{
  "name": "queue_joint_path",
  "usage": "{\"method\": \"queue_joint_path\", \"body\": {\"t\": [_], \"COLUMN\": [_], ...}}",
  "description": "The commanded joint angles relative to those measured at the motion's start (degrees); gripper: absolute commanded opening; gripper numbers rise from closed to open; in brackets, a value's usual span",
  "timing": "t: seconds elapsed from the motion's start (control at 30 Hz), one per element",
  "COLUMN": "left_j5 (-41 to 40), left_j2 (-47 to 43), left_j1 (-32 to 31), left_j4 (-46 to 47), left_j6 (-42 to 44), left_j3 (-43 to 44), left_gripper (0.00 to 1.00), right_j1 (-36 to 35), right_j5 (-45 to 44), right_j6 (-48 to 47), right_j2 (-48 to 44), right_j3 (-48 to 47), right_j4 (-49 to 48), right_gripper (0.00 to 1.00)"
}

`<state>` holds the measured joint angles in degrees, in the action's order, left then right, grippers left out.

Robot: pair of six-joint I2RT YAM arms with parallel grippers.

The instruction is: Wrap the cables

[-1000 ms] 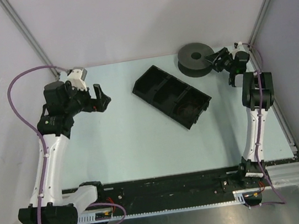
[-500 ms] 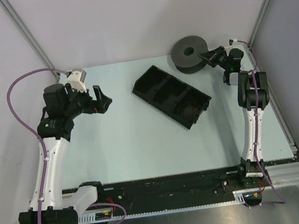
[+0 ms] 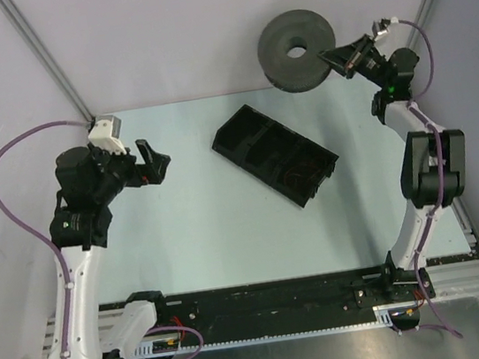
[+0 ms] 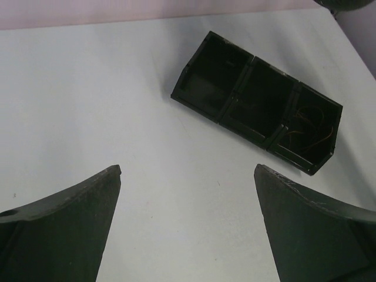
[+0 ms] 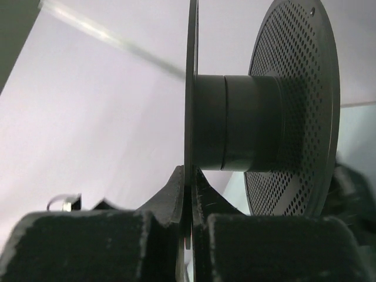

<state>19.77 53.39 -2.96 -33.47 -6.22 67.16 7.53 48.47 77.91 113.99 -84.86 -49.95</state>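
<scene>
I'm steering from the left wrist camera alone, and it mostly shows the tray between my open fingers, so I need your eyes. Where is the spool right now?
Observer: The spool is held up off the table at the far right by the right arm's fingers.
Operator: How are they gripping it?
Observer: In the right wrist view they are shut on the thin edge of one flange.
Operator: Anything wound on it?
Observer: No, the hub between the flanges looks bare.
</scene>
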Motion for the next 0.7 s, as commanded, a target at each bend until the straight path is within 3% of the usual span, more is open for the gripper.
{"method": "queue_joint_path", "body": {"t": [0.0,0.13,0.23,0.3,0.47,0.67], "left_j5": [-1.8,-1.6,-2.0,-2.4,-3.6,-3.3], "left_j2": [-3.5,-5.6,-6.5,-6.7,-6.3,-5.5], "left_j1": [0.3,0.3,0.3,0.3,0.4,0.4], "left_j4": [2.0,1.7,1.2,0.6,-0.4,-0.6], "left_j6": [-2.4,-3.9,-4.3,-4.2,-4.2,-4.2], "left_j3": [1.1,1.4,2.1,2.7,3.6,2.3], "left_gripper": [0.99,0.99,0.99,0.99,0.99,1.00], "right_j1": [-7.3,-18.2,-27.6,-33.1,-39.2,-42.6], "right_j5": [9.9,14.5,13.6,12.1,11.9,18.7], "right_j6": [-2.0,-17.7,-35.0,-43.0,-47.2,-50.7], "right_j2": [-11.8,-19.2,-23.2,-24.9,-24.6,-15.0], "right_j3": [6.1,12.0,13.7,15.3,21.2,21.8], "right_j4": [-1.6,15.5,35.2,43.4,45.2,48.0], "right_gripper": [0.00,0.00,0.00,0.00,0.00,0.00]}}
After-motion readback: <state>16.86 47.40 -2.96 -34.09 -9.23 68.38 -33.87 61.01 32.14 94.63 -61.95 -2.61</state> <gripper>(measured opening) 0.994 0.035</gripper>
